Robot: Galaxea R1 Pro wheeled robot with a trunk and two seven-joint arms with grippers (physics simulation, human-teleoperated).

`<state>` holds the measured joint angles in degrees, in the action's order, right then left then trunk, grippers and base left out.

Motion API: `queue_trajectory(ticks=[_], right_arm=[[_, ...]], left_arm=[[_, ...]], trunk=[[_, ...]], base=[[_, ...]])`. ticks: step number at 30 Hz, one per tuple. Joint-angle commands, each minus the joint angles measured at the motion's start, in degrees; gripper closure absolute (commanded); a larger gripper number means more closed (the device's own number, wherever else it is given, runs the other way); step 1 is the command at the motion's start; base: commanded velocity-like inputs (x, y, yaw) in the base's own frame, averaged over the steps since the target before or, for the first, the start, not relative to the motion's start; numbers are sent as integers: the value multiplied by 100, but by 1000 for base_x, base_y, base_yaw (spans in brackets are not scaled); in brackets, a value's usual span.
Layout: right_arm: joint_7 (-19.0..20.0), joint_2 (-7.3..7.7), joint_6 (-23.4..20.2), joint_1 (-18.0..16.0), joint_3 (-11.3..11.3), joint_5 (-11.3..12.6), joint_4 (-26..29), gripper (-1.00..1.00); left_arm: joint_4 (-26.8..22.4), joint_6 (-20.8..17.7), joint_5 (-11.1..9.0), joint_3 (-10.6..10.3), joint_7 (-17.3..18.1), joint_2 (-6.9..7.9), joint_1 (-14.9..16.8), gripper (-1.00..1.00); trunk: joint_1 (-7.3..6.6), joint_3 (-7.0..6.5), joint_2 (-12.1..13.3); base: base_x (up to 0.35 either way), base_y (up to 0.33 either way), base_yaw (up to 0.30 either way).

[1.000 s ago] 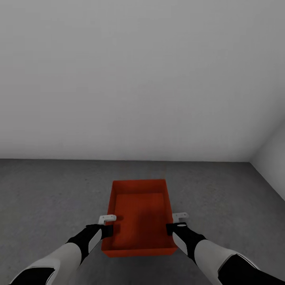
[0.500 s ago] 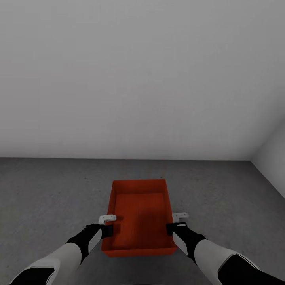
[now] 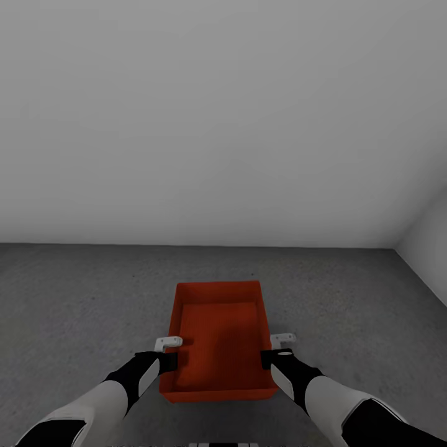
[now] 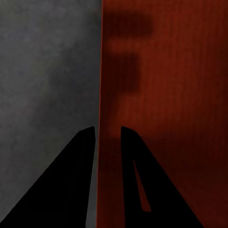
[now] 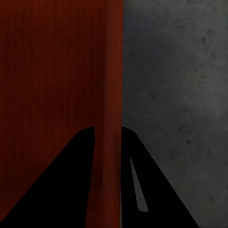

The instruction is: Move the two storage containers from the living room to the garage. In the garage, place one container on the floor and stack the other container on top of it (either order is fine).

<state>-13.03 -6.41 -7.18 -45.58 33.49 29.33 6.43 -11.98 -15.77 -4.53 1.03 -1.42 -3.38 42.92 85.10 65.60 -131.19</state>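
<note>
Against the grey-white wall, over dark concrete: one orange-red bin held between both arms.

Room: the garage, with a plain grey-white wall [image 3: 223, 124] ahead and a second wall [image 3: 428, 242] meeting it in a corner on the right.

Floor: the floor [image 3: 81, 298] is dark grey, mottled concrete, seen on both sides of the bin and beyond it.

Storage container: the storage container [image 3: 217, 335] is open-topped, rectangular, with smooth walls and nothing inside; its long axis runs away from the robot, centred ahead of it. Whether it rests on the floor or hangs just above it cannot be told.

Left end effector: the left end effector [image 3: 169, 347] sits at the bin's left long wall, nearer the robot's end. In the left wrist view its two dark fingers [image 4: 71, 180] straddle the wall's top edge, one outside over the concrete, one inside over the red bottom, drawn close against the thin wall.

Right end effector: the right end effector [image 3: 277, 345] mirrors it on the right long wall. In the right wrist view its fingers [image 5: 71, 185] stand either side of the red wall [image 5: 111, 95], pinching it.

Arms: both reach forward and inward, white forearms with black wrists, roughly level with each other.
</note>
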Motion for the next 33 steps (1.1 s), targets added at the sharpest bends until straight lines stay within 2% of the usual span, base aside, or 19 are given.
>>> queue_trajectory(ticks=[1,33], right_arm=[[-33,-55,-39,-3,78,83,16,100],[-33,-62,-38,-3,79,82,16,100]], left_arm=[[-15,-36,119,-121,-52,-4,-3,100],[-15,-32,119,-121,-51,0,-3,100]], trunk=[[-1,12,-2],[-1,34,-2]], base=[[0,0,0],[0,0,0]])
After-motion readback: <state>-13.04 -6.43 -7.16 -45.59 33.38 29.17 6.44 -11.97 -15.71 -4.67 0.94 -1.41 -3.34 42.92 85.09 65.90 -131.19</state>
